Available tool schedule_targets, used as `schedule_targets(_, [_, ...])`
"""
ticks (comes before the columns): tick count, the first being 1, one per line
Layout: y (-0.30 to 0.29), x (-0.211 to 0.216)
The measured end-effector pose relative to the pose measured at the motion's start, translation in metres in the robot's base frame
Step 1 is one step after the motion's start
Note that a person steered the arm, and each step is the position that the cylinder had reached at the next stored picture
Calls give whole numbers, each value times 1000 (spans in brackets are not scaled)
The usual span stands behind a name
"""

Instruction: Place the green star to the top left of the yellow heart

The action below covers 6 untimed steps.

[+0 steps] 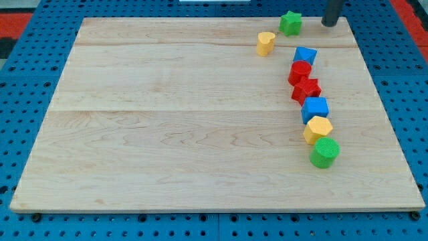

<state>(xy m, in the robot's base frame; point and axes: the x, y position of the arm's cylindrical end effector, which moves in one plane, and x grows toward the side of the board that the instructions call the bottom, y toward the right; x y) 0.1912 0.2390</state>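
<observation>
The green star (290, 23) lies near the board's top edge, right of centre. The yellow heart (265, 43) sits just below and to the left of it, a small gap between them. My tip (329, 23) is at the view's top, to the right of the green star and apart from it; the rod rises out of the frame.
A chain of blocks runs down the right side: a blue block (305, 56), a red block (300, 71), a red star (306, 90), a blue cube (315, 108), a yellow hexagon (317, 128) and a green cylinder (325, 152). The wooden board (167, 120) lies on a blue pegboard.
</observation>
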Motion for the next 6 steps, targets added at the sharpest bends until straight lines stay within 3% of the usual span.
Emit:
schedule_targets(2, [-113,5])
schedule_targets(3, [-113,6])
schedule_targets(4, [-64,10])
schedule_targets(5, [-74,27])
schedule_targets(6, [-168,26])
